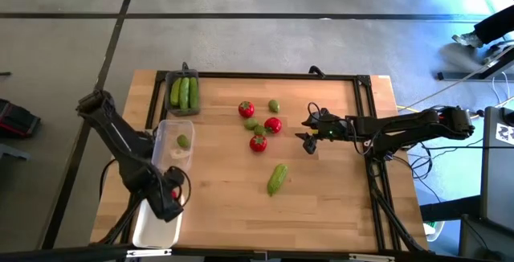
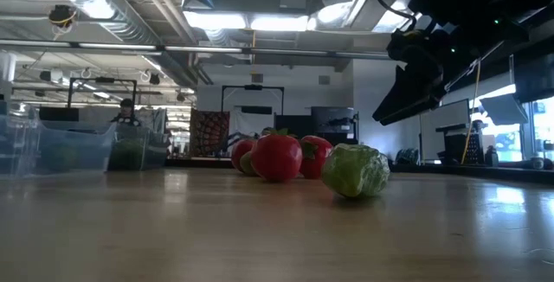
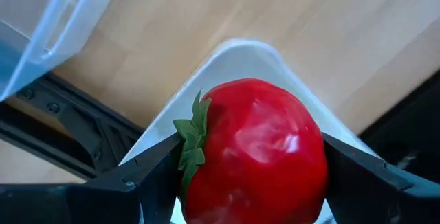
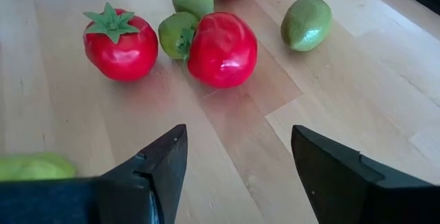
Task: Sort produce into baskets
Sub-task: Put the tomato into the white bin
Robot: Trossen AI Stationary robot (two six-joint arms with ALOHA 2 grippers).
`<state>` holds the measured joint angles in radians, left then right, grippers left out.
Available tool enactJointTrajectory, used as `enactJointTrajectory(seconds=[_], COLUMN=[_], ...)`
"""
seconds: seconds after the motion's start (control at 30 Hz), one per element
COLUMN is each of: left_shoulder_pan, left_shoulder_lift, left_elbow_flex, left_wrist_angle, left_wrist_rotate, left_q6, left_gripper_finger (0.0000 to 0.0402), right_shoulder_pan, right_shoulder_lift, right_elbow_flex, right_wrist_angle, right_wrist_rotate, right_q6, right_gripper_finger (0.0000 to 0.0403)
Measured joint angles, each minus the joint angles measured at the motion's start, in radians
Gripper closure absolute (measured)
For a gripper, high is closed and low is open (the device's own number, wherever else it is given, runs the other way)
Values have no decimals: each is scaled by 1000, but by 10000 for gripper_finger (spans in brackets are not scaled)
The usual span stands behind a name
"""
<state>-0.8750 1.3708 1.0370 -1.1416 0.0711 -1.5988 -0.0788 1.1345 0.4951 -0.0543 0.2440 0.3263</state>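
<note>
**Tomato held over the white basket, ready to drop**

Tomato (image 3: 254, 152) sits pinched in the left tool (image 1: 170, 194) above the white basket (image 1: 148, 228); releasing it comes next. Right tool (image 1: 308, 131), fingers spread and empty, hovers beside loose tomatoes (image 1: 258, 142) mid-tabletop (image 1: 337, 206), needing a pick.

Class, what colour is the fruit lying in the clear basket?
Green; the small round fruit in the clear basket shows best in the high view.

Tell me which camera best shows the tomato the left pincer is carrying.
The left wrist view: the tomato fills it, clamped in the left pincer above the white basket. The high view shows only a red speck; low and right wrist views miss it.
</note>
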Motion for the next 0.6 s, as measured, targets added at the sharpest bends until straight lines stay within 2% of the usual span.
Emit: enactJointTrajectory(seconds=[0.37,0.6], left_shoulder_pan=[-20,-20], left_shoulder_lift=[135,173], left_elbow_flex=[0,0], left_wrist_angle=[2,-2], left_wrist_rotate=[-16,-21], left_q6=[61,193], left_gripper_finger=[116,116], right_shoulder_pan=[0,0], right_shoulder_lift=[0,0], right_elbow_flex=[0,0], right_wrist_angle=[1,1], right_wrist_rotate=[0,-1], right_q6=[-13,-12], right_gripper_finger=[162,162])
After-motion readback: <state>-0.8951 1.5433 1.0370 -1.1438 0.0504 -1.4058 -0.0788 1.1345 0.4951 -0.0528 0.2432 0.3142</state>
